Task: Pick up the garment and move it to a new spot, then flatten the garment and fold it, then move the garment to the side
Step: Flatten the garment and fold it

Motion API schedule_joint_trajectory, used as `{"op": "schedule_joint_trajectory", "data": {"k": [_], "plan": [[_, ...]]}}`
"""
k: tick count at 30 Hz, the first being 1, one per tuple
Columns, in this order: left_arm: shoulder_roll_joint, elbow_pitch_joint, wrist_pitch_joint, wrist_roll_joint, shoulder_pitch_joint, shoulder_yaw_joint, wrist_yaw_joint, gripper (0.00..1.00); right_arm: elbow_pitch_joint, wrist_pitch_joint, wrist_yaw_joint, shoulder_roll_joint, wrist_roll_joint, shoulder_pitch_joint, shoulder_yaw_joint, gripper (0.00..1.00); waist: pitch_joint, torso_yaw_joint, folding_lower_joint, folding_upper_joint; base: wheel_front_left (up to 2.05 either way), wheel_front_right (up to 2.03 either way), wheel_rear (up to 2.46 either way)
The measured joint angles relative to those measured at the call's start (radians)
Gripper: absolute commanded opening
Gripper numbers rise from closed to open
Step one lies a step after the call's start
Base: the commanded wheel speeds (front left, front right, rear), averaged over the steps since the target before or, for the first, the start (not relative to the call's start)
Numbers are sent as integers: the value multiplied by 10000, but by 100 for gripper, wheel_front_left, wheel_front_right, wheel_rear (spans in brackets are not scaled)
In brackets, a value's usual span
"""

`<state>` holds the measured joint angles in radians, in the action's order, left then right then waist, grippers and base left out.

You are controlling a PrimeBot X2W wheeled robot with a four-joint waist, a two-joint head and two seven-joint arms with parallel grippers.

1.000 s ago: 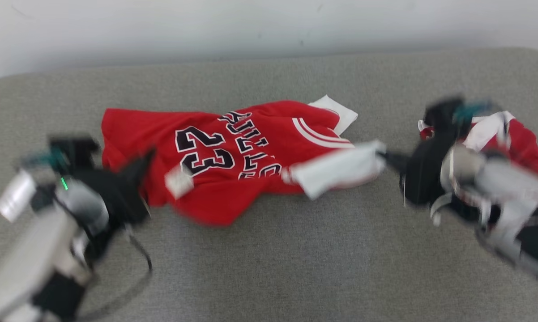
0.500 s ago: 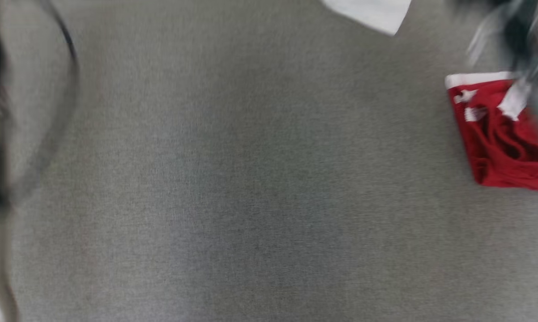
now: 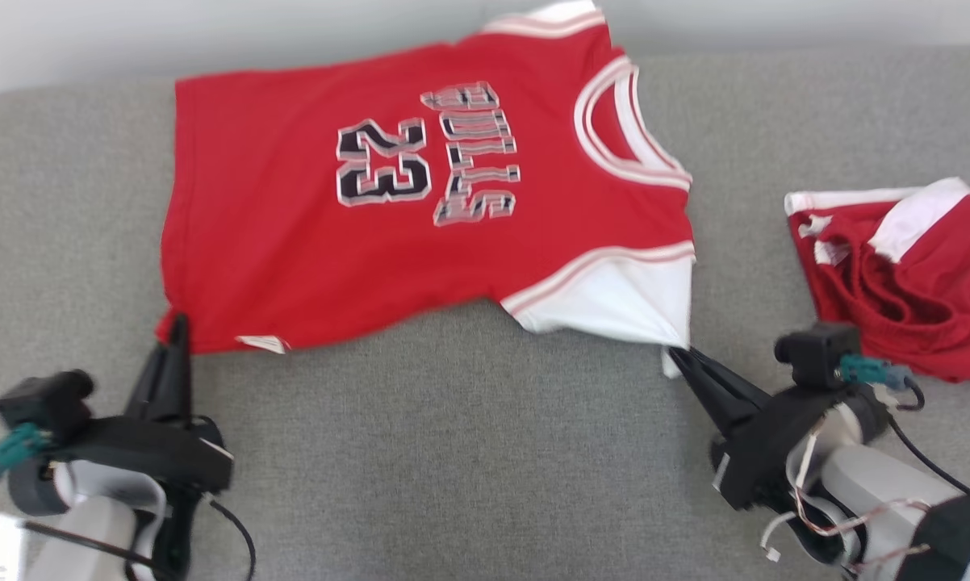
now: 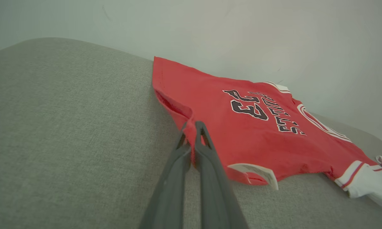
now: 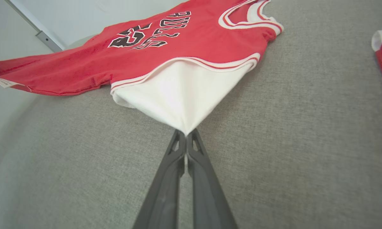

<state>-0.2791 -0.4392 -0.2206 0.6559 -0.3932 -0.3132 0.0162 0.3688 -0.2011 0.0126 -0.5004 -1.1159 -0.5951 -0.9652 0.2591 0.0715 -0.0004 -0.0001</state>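
Stretching between the two grippers, the red jersey (image 3: 291, 218) was shown front side up over the grey upholstered surface (image 3: 469, 468). The number 23 and the black-and-white lettering were seen turned sideways in the head view. The hem was directed towards the robot's left and the white-trimmed neckline (image 3: 614, 121) towards its right.

The left gripper (image 3: 180, 323) was seen with its two dark fingers pressed together on the near hem corner, the red cloth being pinched between them. A white label (image 3: 263, 344) was turned up along the hem just beside that grip.

The right gripper (image 3: 680, 352) was likewise closed, its fingertips clamped on the tip of the white sleeve (image 3: 622, 307), which was drawn out to a point. The near edge of the jersey was held taut and slightly raised. Whether the far edge was resting on the surface could not be told, although it was seen overlapping the pale wall (image 3: 211, 40) behind.

A second red garment (image 3: 913, 274), crumpled and trimmed in white, was lying on the surface to the right, apart from the jersey and near the right wrist.
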Motion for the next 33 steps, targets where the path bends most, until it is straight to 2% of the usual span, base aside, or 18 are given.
{"op": "schedule_joint_trajectory", "data": {"k": [4, 10, 14, 18, 26, 33], "plan": [[-134, -61, 2, -777, 113, -759, -98, 0, 161, 123, 458, -372, 420, 177, -328, 0, -571, -11, 2, 1, 0, 0, 0], [-82, 153, 2, -1016, 1065, -1139, -389, 0, -127, 337, 765, -376, 420, 779, -516, 0, -1434, 9, 2, 0, 0, 0, 0], [-125, 349, 0, -984, 1623, -1009, -552, 0, -493, 314, 867, -560, 63, 1519, -385, 0, -1968, 25, 1, 0, 0, 0, 0], [-433, 362, 6, -782, 2313, -744, -784, 0, -752, 249, 976, -909, -213, 2132, -190, 0, -2422, 31, 2, -1, 0, 0, 0], [-476, 573, 245, -685, 3358, -802, -897, 0, -1459, 343, 1106, -1248, -894, 3501, -96, 0, -2964, -110, 2, -1, 0, 0, 0], [-362, 654, 533, -671, 3619, -909, -1037, 0, -1733, 619, 1110, -1181, -1160, 4151, -286, 0, -3022, -147, 3, -1, 0, 0, 0]]}}
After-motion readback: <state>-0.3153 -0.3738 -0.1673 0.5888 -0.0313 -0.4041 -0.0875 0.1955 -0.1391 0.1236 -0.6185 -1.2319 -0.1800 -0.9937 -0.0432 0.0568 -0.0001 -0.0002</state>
